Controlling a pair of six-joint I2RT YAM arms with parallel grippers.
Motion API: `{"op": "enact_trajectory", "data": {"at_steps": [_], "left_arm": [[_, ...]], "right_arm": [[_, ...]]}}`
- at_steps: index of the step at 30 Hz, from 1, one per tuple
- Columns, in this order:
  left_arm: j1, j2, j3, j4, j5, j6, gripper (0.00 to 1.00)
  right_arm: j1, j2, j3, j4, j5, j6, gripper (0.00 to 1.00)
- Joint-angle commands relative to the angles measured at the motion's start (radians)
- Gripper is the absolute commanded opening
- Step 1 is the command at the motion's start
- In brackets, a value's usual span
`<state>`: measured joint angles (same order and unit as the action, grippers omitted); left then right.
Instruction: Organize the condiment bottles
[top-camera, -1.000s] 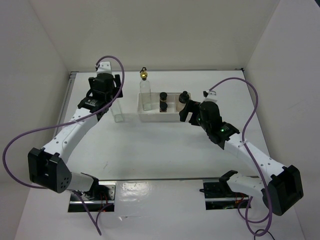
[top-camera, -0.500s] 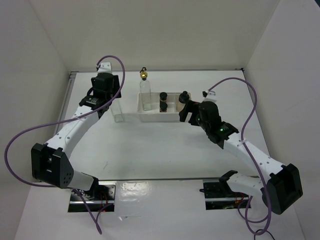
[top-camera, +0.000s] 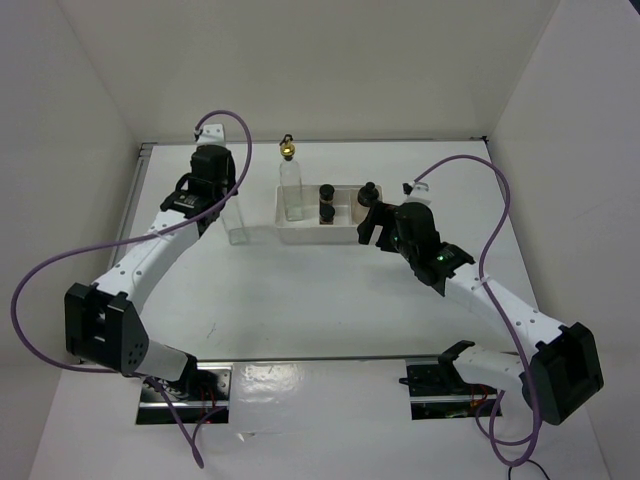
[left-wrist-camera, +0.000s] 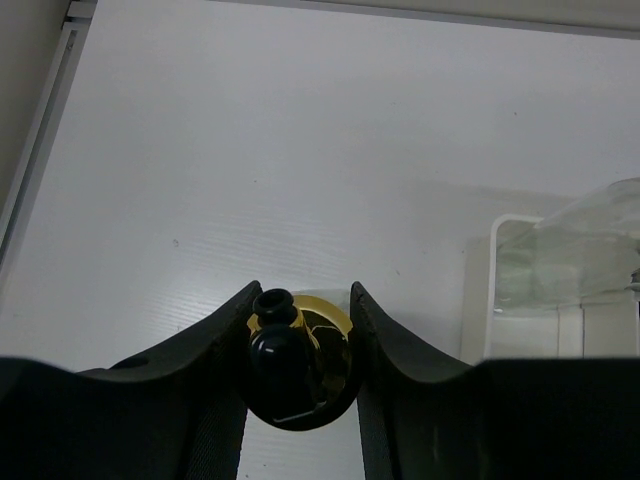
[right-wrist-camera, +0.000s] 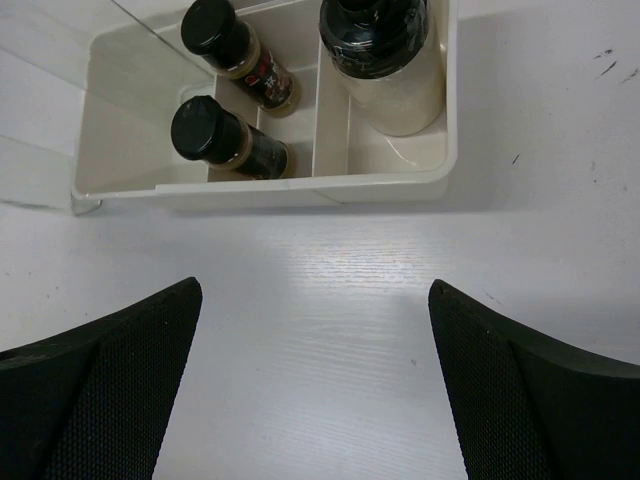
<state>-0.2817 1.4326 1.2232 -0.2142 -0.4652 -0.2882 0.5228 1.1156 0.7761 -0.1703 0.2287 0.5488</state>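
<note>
A tall clear glass bottle (top-camera: 237, 224) stands on the table left of the white tray (top-camera: 315, 236). My left gripper (top-camera: 228, 190) is above it, shut on its gold pourer top (left-wrist-camera: 322, 318), which has a black spout (left-wrist-camera: 272, 306). A second glass bottle (top-camera: 291, 196) stands in the tray's left compartment. Two dark black-capped jars (right-wrist-camera: 222, 38) (right-wrist-camera: 212, 132) share the middle compartment. The whitish jar (right-wrist-camera: 385, 62) fills the right one. My right gripper (right-wrist-camera: 312, 300) is open over bare table just short of the tray's near wall (right-wrist-camera: 350, 180).
White walls close in the table at the back and on both sides. A metal rail (left-wrist-camera: 40, 130) runs along the left edge. Purple cables loop off both arms.
The left gripper's fingers have shut on the gold top of the bottle outside the tray. The right arm has barely moved.
</note>
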Motion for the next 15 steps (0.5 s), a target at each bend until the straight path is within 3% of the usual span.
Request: {"op": "enact_trajectory", "data": {"at_steps": [1,3,15], "left_arm": [[0.007,0.017,0.019,0.029,0.014,0.001,0.34],[0.007,0.017,0.030,0.007,0.014,0.001,0.24],[0.007,-0.035,0.084,-0.065,0.062,0.001,0.17]], "right_arm": [[-0.007,0.003,0.023,0.041,0.018,-0.010,0.98],[-0.007,0.003,0.023,0.041,0.018,-0.010,0.98],[-0.007,0.003,0.023,0.041,0.009,-0.020,0.98]]}}
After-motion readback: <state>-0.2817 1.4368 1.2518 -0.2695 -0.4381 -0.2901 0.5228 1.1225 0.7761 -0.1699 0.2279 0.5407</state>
